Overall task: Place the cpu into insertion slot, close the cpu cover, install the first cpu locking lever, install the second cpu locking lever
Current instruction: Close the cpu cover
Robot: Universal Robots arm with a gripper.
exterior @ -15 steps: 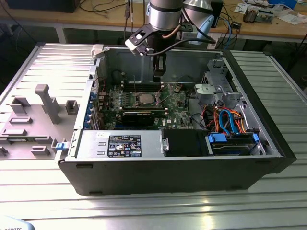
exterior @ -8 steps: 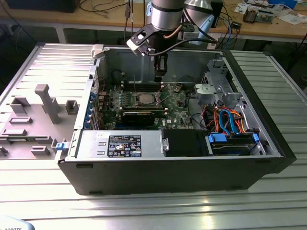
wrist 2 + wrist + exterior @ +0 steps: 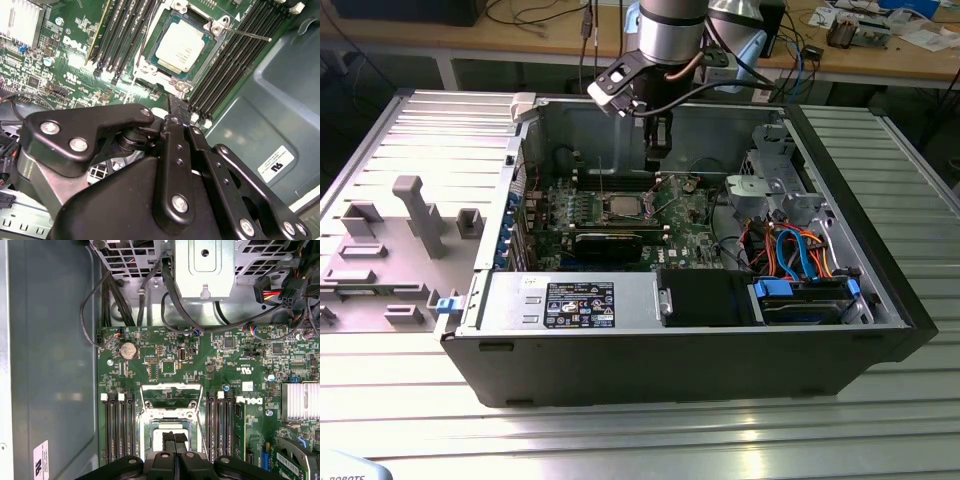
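The tool (image 3: 658, 148) hangs low inside the open computer case (image 3: 880, 300), its fingers (image 3: 169, 437) clenched together with nothing between them. Its tips are poised just above the socket area, not touching the board.

Right beneath them the cpu (image 3: 181, 41) lies flat in the insertion slot (image 3: 146, 66), silver face up and square to the rim, so I'd judge the first step done. The cpu cover (image 3: 171, 388) looks swung back on its hinge, away from the chip and not yet closed. One thin locking lever (image 3: 247, 34) sticks out loose over the memory slots (image 3: 235, 57), so both lever steps seem undone too.

Room is tight around the socket. Long memory slots run close along two of its sides, and the raised cover stands at a third. In the exterior view the black expansion card (image 3: 610, 243) sits just in front of the socket. The case's rear wall (image 3: 590, 125) is close behind the tool. The drive cage (image 3: 775, 180) and cables (image 3: 790, 250) crowd the exterior view's right, well apart. Straight above is open. The ribbed bench (image 3: 920, 180) outside holds only fixtures.
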